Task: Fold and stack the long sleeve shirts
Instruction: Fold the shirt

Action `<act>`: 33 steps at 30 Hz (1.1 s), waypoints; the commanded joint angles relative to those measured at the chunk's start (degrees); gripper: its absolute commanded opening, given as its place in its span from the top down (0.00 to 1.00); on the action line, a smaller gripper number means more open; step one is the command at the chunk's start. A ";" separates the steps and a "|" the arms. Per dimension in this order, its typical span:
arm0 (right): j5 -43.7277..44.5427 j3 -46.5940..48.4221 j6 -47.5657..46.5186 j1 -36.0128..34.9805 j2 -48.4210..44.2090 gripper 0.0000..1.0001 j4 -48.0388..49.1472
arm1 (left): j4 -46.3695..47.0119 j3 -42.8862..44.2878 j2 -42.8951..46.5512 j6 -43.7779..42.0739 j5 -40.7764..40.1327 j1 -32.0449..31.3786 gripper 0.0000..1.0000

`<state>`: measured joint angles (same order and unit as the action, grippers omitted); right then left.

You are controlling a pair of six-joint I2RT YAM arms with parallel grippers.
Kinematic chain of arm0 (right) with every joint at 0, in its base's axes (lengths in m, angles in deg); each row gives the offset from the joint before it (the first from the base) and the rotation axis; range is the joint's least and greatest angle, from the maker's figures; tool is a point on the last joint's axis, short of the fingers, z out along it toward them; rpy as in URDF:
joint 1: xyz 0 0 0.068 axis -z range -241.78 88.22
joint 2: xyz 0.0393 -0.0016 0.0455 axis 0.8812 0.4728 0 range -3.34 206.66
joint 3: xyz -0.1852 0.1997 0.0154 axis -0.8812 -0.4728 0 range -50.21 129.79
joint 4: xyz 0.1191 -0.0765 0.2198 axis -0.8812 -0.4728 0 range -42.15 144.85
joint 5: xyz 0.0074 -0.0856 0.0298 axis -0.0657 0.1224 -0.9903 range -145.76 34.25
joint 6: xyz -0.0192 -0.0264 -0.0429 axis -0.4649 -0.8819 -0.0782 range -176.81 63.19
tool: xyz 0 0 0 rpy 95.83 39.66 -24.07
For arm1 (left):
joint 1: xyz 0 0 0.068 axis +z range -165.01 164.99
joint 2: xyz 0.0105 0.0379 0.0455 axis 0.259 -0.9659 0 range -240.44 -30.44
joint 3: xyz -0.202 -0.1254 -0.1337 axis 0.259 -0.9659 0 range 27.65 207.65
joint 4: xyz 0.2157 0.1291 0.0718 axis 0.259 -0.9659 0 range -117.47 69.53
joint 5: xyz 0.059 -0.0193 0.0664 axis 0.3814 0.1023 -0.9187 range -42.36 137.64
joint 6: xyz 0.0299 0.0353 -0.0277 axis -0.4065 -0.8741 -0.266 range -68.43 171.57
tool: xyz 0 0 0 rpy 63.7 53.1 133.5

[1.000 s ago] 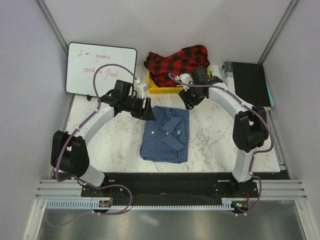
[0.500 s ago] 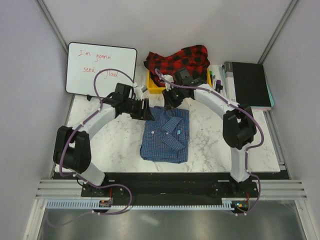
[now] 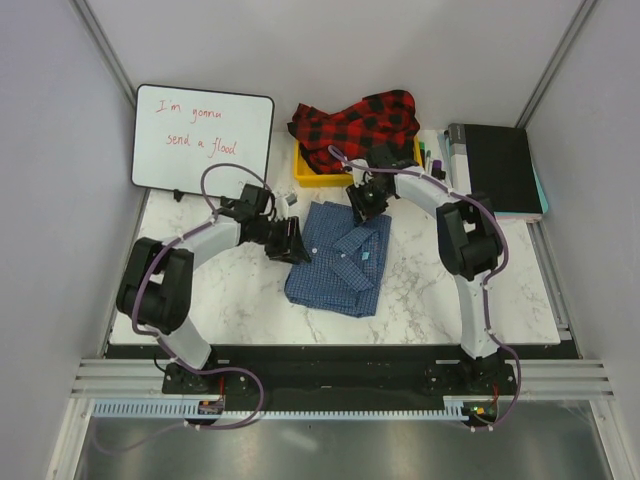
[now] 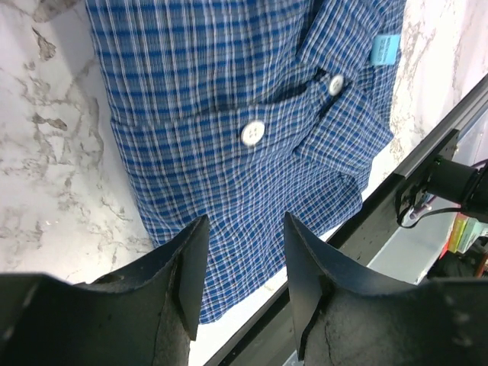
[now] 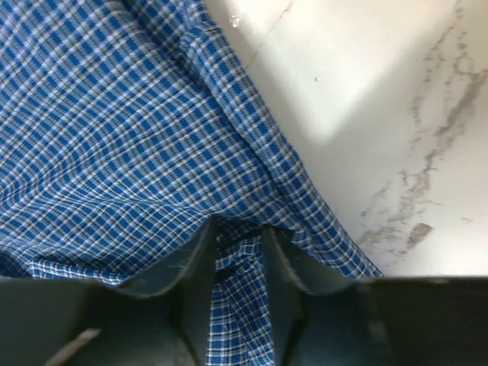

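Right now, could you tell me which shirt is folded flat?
The blue checked shirt, flat on the marble table; the red plaid shirt lies crumpled over the yellow bin.

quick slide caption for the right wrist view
Right gripper opening over a bunched fold of the blue checked shirt near its edge on the marble table

Whiteboard (image 3: 203, 137) (red marker) reads, seemingly, "I'm gonna send a flood."

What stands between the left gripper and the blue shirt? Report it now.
Nothing visible. The left gripper sits at the left edge of the blue shirt, jaws open, with checked cloth and the table edge showing in the gap.
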<state>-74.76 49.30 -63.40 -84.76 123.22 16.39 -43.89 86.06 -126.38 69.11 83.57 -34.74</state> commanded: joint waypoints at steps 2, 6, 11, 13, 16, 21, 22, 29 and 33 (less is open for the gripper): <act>1.60 2.36 -0.53 -0.57 -7.02 0.55 0.14 | 3.64 -3.13 3.74 2.59 1.34 -3.20 0.50; 3.53 2.62 -0.09 -0.49 -10.28 0.48 -1.53 | 2.42 -5.58 4.18 2.76 -6.98 -9.44 0.53; 5.21 2.36 1.75 2.32 -11.86 0.38 -6.97 | 4.52 -6.57 1.03 7.24 -4.73 -22.31 0.59; 5.03 0.70 3.50 5.12 -12.39 0.38 -8.21 | 4.70 -0.52 -2.82 8.56 -2.80 -28.49 0.59; 3.01 -3.42 4.65 8.73 -13.70 0.38 -9.09 | 5.66 8.98 -7.93 10.66 0.10 -36.60 0.59; -2.79 -7.13 3.95 10.94 -14.06 0.38 -9.62 | 19.70 6.13 -3.05 15.60 7.65 -36.27 0.55; -3.31 -7.65 4.39 10.94 -13.71 0.38 -9.18 | 22.43 4.36 0.02 15.16 8.45 -34.87 0.54; -6.04 -8.36 6.50 10.85 -8.36 0.46 -5.23 | -2.04 2.57 12.28 -2.92 -2.95 -16.25 0.51; -6.22 -8.54 8.17 10.77 -5.54 0.53 -2.59 | -10.15 6.18 6.40 -15.23 -10.86 -6.66 0.47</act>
<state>-79.46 41.17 -57.41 -74.16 114.85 10.56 -40.33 90.21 -113.59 68.65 82.17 -48.57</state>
